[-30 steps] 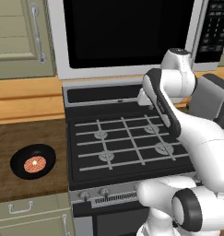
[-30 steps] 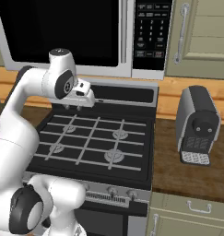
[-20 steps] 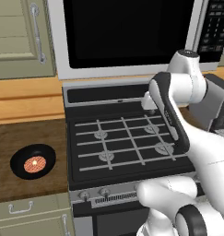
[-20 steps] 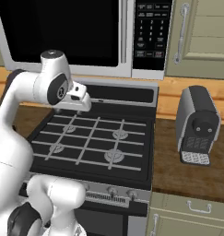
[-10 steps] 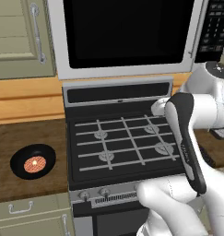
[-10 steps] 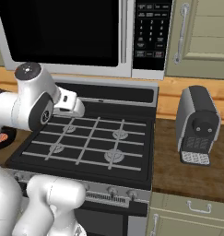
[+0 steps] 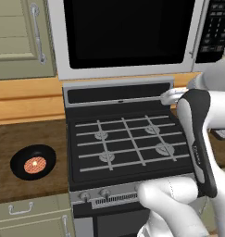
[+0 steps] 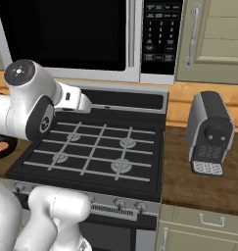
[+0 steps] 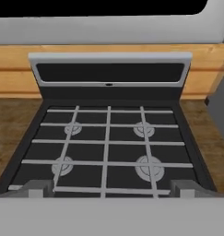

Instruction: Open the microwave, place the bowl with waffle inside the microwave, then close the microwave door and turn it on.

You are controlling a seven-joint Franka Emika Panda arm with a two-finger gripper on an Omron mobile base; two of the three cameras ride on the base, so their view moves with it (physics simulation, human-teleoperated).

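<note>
Gripper (image 9: 106, 190) spread wide above black, grid-grated stove (image 9: 109, 138).

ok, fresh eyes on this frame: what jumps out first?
The big microwave with its shut black glass door dominates the top, right above the black stove. The white arm sweeps across the stove's right side, its hand open over the front burners. Far left on the wooden counter sits the black bowl with the orange waffle.

bowl (image 7: 33, 162) with waffle (image 7: 34, 164) at 9 o'clock on counter (image 7: 21, 139) | microwave (image 7: 132, 34) at 12, door shut | stove (image 7: 125, 143) middle
</note>
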